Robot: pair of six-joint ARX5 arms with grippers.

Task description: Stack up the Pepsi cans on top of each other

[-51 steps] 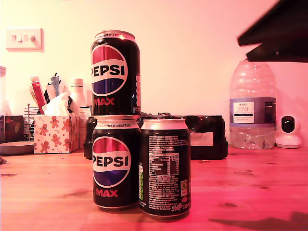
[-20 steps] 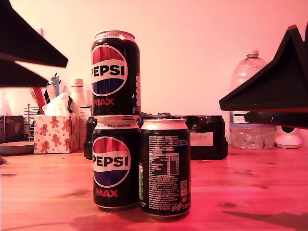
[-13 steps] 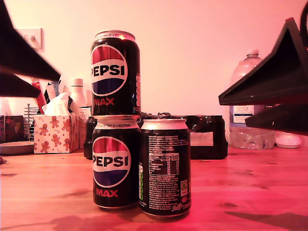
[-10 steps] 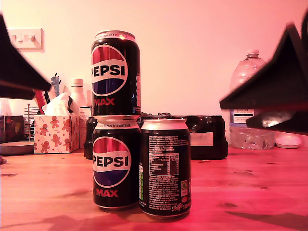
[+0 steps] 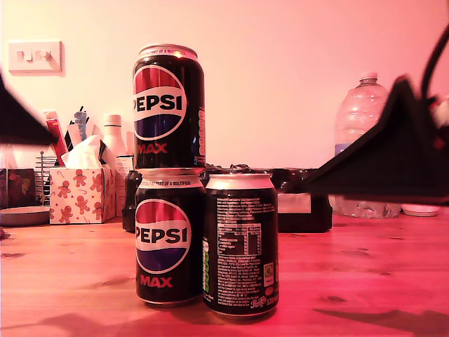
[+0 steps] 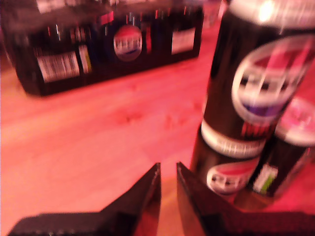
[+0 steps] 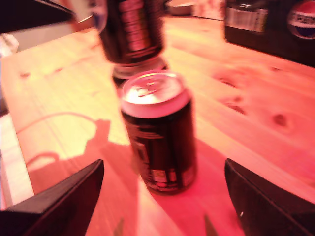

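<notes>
Three Pepsi cans clustered mid-table in the exterior view: top can (image 5: pixel 168 107) standing upright on the bottom can (image 5: pixel 168 237), logos facing the camera, and the third can (image 5: pixel 240 244) on the wood just beside the bottom one, on the exterior view's right and a touch nearer, small print outward, silver rim level with the seam of the stack. In the second wrist view, third can (image 7: pixel 158 132) upright and squarely ahead of my second gripper (image 7: pixel 165 196), fingers spread wide to either side with the can between their lines but further out, nothing gripped. Stack blurred just behind it. In the first wrist view, my first gripper (image 6: pixel 167 178) with fingertips drawn nearly together, only a thin gap showing, holding nothing, poised above bare wooden table (image 6: pixel 98 147) just beside the foot of the stack (image 6: pixel 246 113). In the exterior view, a dark gripper (image 5: pixel 393 158) looming large on the exterior view's right, near the camera and covering part of the water bottle (image 5: pixel 359 119); another dark shape (image 5: pixel 21 119) at the exterior view's left edge. Behind the cans, the dark shrink-wrapped multipack (image 5: pixel 302 200) against the wall, a gingerbread-print tissue box (image 5: pixel 81 193) far left in the exterior view, and a wall switch (image 5: pixel 34 56) above.
</notes>
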